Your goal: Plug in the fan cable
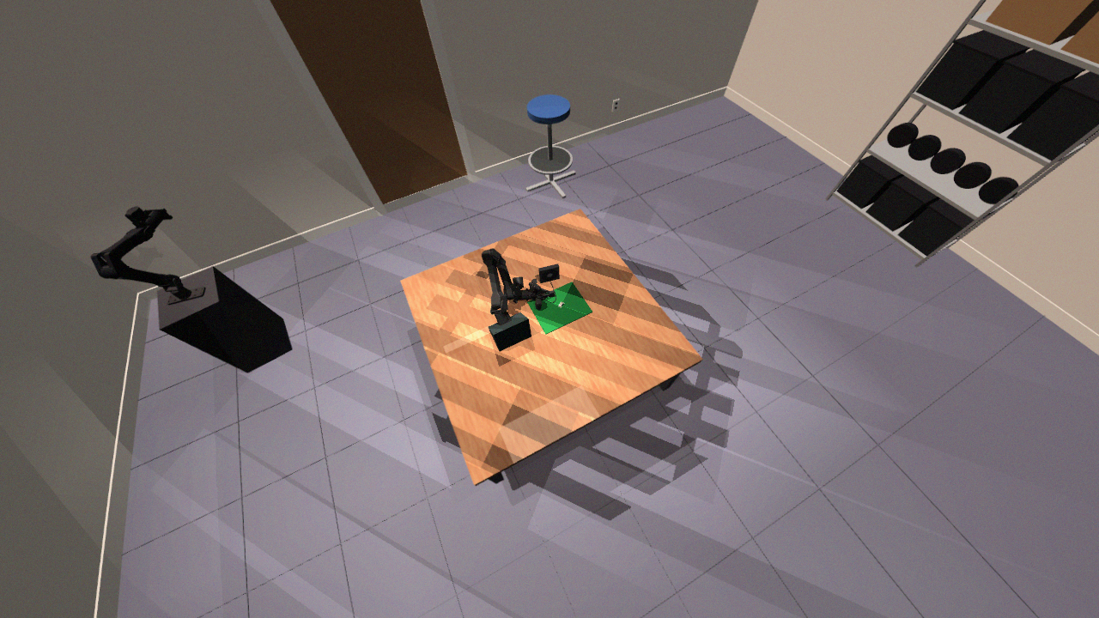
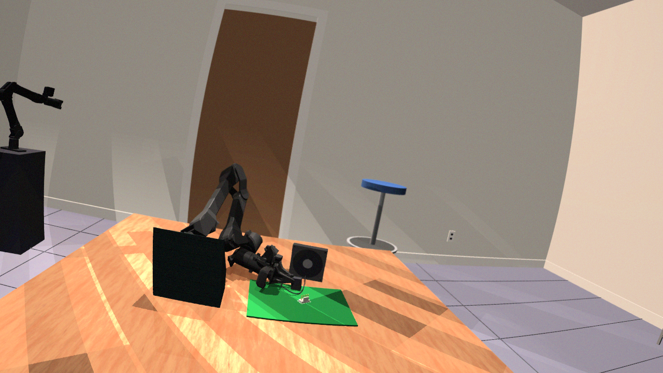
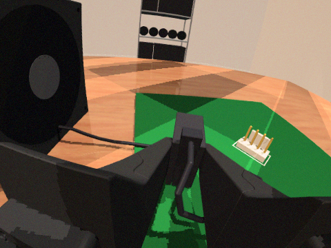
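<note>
My gripper (image 1: 551, 293) (image 2: 296, 282) (image 3: 185, 147) is shut on the fan cable's black plug (image 3: 189, 121), which stands upright between the fingertips. The plug's lower end is partly hidden by the fingers. The white header (image 1: 561, 305) (image 2: 304, 300) (image 3: 253, 149), with four gold pins pointing up, sits uncovered on the green board (image 1: 572, 313) (image 2: 324, 315) (image 3: 224, 111). In the wrist view it lies to the right of the plug, apart from it. The black cable (image 3: 103, 139) runs from the fan (image 1: 549, 272) (image 2: 307, 263) (image 3: 45, 76) towards the gripper; a loop also hangs behind the plug.
The fan stands upright beside the board, at the left in the wrist view. A dark box (image 1: 510, 333) (image 2: 187, 269) stands at the arm's base on the wooden table (image 1: 537, 399) (image 2: 153, 343). A blue stool (image 1: 549, 108) (image 2: 383, 186) and a second arm on a black pedestal are away from the table.
</note>
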